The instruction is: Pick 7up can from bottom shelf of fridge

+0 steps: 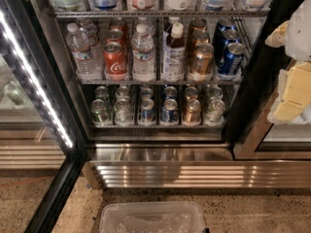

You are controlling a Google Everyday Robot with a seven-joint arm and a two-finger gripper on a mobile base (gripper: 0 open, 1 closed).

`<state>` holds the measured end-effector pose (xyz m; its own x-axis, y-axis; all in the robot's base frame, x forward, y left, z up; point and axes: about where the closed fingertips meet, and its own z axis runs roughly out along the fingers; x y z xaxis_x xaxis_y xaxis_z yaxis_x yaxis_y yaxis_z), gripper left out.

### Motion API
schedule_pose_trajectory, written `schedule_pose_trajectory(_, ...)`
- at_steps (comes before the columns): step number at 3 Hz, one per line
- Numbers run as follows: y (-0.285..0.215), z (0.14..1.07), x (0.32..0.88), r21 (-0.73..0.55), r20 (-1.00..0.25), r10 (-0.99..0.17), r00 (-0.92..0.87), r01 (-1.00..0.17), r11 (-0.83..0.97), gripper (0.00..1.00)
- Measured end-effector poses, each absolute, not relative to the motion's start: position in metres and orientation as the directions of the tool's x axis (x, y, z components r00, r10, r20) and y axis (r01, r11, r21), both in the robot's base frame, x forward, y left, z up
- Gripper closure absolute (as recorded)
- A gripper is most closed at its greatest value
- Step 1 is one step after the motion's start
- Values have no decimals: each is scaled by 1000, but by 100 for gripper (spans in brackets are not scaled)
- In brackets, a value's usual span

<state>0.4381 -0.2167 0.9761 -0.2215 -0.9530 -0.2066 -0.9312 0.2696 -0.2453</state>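
**Operator:** Where was my hand at that moment?

**Spotter:** Your cream-and-white robot hand point(293, 84) hung at the right edge of the view. It was outside the tall black-framed glass-door fridge point(245, 106), about level with the middle rack and well apart from every can. I could not tell how far open it was, or whether it gripped anything.

**Operator:** And the can?

**Spotter:** The small pale silvery-green aluminium 7up can point(100, 113) stood upright at the front of the far-left row. That row was on the bottom shelf point(155, 126), a metal wire rack with a steel front edge. You had the fridge's left wall close on one side of it and a plain silver can point(122, 112) just beside it on the other. Further right stood small blue cans point(169, 111) and a gold-brown can point(192, 111).

**Operator:** What room did I have?

**Spotter:** You had an open doorway, with the white LED strip point(36, 81) slanting down its left edge. The rack of clear plastic water bottles point(80, 52) sat low over the can tops, so the gap above them was shallow. Below the shelf ran the ribbed stainless steel base point(194, 174). A clear plastic bin point(150, 217) sat on the speckled floor point(243, 210) near it.
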Motion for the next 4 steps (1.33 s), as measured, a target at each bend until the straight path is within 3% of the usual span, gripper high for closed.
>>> schedule_pose_trajectory(2,-217,948,443,-225,-258,-934,-245,-926,305,0)
schedule_pose_trajectory(4,-162,818,472,9,-504,-808,-303,-938,346,0)
